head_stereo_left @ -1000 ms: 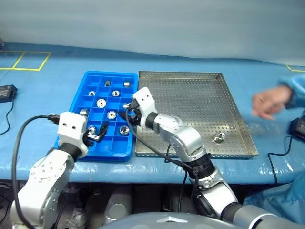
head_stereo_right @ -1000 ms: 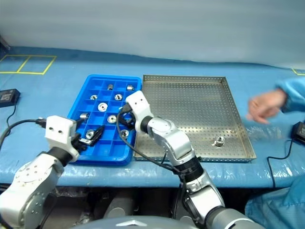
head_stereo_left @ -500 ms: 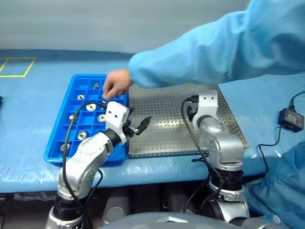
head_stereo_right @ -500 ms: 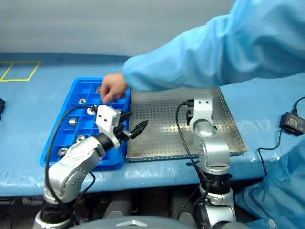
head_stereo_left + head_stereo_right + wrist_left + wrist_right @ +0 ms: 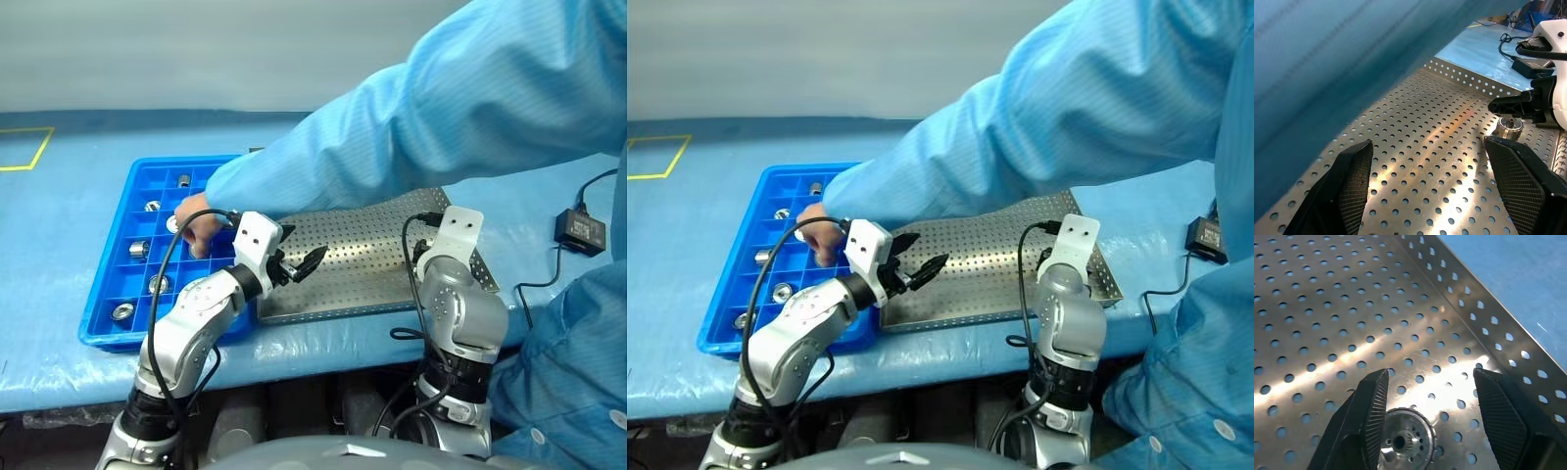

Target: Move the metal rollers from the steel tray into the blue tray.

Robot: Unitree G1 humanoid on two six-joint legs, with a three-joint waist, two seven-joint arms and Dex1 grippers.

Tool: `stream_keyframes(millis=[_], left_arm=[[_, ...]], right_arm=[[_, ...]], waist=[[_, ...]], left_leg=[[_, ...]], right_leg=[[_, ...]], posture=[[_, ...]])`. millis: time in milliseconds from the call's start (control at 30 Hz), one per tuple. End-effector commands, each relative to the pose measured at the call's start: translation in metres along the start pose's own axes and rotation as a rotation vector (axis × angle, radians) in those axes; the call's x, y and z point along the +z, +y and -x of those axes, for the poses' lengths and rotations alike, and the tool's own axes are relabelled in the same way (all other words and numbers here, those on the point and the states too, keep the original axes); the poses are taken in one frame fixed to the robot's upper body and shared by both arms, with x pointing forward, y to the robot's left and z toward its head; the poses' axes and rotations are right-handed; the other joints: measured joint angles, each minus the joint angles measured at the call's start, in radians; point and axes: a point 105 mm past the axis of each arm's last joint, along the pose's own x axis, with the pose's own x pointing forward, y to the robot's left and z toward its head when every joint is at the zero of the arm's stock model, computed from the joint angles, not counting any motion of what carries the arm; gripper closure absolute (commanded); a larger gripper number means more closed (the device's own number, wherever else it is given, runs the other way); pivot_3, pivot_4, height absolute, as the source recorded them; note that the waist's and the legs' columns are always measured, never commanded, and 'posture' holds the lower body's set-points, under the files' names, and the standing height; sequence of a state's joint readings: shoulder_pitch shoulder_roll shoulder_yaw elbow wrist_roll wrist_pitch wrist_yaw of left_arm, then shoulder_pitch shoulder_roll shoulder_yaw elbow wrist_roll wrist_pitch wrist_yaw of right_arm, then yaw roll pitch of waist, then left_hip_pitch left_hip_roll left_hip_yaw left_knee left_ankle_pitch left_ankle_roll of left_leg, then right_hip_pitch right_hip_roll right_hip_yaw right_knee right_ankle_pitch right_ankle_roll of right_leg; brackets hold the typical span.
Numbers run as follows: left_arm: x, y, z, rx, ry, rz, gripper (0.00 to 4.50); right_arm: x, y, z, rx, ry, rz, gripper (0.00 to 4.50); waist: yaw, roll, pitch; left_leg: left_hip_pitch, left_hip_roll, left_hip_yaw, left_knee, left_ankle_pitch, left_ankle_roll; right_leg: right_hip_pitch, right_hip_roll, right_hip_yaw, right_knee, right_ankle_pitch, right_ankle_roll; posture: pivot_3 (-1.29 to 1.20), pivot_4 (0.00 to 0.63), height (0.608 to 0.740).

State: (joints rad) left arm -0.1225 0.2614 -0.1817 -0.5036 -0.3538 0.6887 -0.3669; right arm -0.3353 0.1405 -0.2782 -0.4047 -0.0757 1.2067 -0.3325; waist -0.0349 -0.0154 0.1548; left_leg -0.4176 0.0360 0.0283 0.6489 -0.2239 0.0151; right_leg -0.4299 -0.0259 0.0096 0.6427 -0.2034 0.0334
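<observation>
Head views: I count two trays on the blue-covered table [image 5: 59,206]. The blue tray [image 5: 108,328] lies just left of the steel tray [image 5: 372,284], touching along their long edges. In the blue tray I see six metal rollers [image 5: 123,311], each in its own compartment; more may be hidden under a person's sleeve [image 5: 411,137], which crosses over the steel tray. The person's hand [image 5: 199,223] is down inside the blue tray. A black power adapter [image 5: 580,231] sits right of the steel tray. A yellow floor-style marking [image 5: 24,147] is taped far left of the blue tray.

Left wrist view: left gripper [image 5: 1435,186] spread wide over the steel tray's perforated floor, holding nothing. One roller [image 5: 1507,128] stands on that floor, just under the right gripper's black fingers [image 5: 1513,104].

Right wrist view: right gripper [image 5: 1430,416] partly spread, empty, straddling that same roller [image 5: 1403,438] near the steel tray's rim [image 5: 1488,313].
</observation>
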Motion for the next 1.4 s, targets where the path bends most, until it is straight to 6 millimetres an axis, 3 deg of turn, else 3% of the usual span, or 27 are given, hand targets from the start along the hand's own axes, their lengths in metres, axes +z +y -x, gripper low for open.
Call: stream_keyframes(millis=[33, 267, 367, 433, 667, 733, 833, 967, 1067, 1233, 1400], left_arm=[[0.007, 0.001, 0.004, 0.014, -0.034, -0.016, 0.57], [0.006, 0.002, 0.005, 0.026, -0.032, -0.016, 0.57], [0.006, 0.004, 0.006, 0.04, -0.03, -0.021, 0.57], [0.006, 0.005, 0.006, 0.045, -0.028, -0.022, 0.57], [0.007, 0.008, 0.009, 0.059, -0.027, -0.025, 0.57], [0.008, 0.01, 0.011, 0.068, -0.028, -0.027, 0.57], [0.009, 0.017, 0.02, 0.108, -0.027, -0.032, 0.57], [0.013, 0.033, 0.042, 0.202, -0.015, -0.066, 0.57], [0.017, 0.045, 0.066, 0.302, 0.006, -0.098, 0.57], [0.029, 0.058, 0.106, 0.463, 0.031, -0.173, 0.57], [0.022, 0.075, 0.143, 0.65, 0.12, -0.192, 0.57]], right_arm=[[-0.01, 0.01, 0.008, 0.039, 0.054, -0.055, 1.61], [-0.025, 0.022, 0.01, 0.093, 0.145, -0.11, 1.61], [-0.026, 0.026, 0.01, 0.116, 0.173, -0.153, 2.18], [-0.025, 0.027, 0.009, 0.121, 0.172, -0.149, 2.79], [-0.012, 0.034, 0.01, 0.157, 0.106, -0.144, 2.8], [0.003, 0.047, 0.016, 0.243, 0.031, -0.101, 2.8], [0.025, 0.087, 0.041, 0.533, -0.082, -0.028, 2.8], [0.039, 0.138, 0.092, 0.942, -0.185, 0.093, 2.8], [0.035, 0.166, 0.126, 1.21, -0.217, 0.214, 2.8], [0.024, 0.195, 0.164, 1.512, -0.239, 0.362, 2.8], [0.0, 0.22, 0.189, 1.697, -0.219, 0.469, 2.8]], waist=[[-0.001, 0.0, 0.0], [0.005, 0.0, 0.0], [0.006, 0.0, 0.0], [0.005, 0.0, 0.0], [0.005, 0.0, 0.0], [0.004, 0.001, 0.0], [-0.004, 0.001, 0.0], [0.005, 0.001, 0.0], [0.02, 0.001, 0.001], [0.051, -0.002, 0.002], [0.092, -0.003, 0.002]], left_leg=[[0.0, 0.0, 0.0, 0.0, 0.0, 0.0], [0.001, 0.0, 0.0, 0.0, 0.0, 0.0], [0.001, 0.0, 0.001, 0.0, 0.0, 0.0], [0.001, 0.0, 0.001, 0.0, 0.0, 0.0], [0.001, 0.0, 0.001, 0.0, 0.0, 0.0], [0.001, 0.0, 0.001, 0.0, 0.0, 0.0], [0.001, 0.001, 0.001, -0.001, 0.0, 0.0], [0.002, 0.002, 0.0, -0.002, 0.0, 0.0], [0.001, 0.002, -0.001, -0.003, 0.0, 0.0], [0.001, 0.002, 0.0, -0.002, -0.001, 0.001], [0.002, 0.004, 0.0, -0.002, -0.001, 0.001]], right_leg=[[0.0, 0.0, 0.0, 0.0, 0.0, 0.0], [0.0, 0.0, 0.0, 0.0, 0.0, 0.0], [0.0, 0.0, 0.001, 0.0, 0.0, 0.0], [0.0, 0.0, 0.001, 0.0, 0.0, 0.0], [0.0, 0.0, 0.001, 0.0, 0.0, 0.0], [0.0, 0.0, 0.001, 0.0, 0.0, 0.0], [0.0, 0.001, 0.001, 0.0, 0.0, 0.0], [0.0, 0.002, 0.0, 0.001, 0.0, 0.0], [0.0, 0.002, 0.0, 0.0, 0.0, 0.0], [0.0, 0.0, 0.0, -0.001, -0.001, -0.001], [0.001, 0.0, -0.001, -0.001, -0.001, -0.002]], posture=[[0.0, 0.15, 0.74], [0.01, 0.15, 0.74], [0.02, 0.15, 0.74], [0.02, 0.15, 0.74], [0.03, 0.15, 0.74], [0.04, 0.15, 0.74], [0.06, 0.15, 0.74], [0.11, 0.15, 0.74], [0.17, 0.15, 0.74], [0.27, 0.15, 0.74], [0.35, 0.15, 0.74]])
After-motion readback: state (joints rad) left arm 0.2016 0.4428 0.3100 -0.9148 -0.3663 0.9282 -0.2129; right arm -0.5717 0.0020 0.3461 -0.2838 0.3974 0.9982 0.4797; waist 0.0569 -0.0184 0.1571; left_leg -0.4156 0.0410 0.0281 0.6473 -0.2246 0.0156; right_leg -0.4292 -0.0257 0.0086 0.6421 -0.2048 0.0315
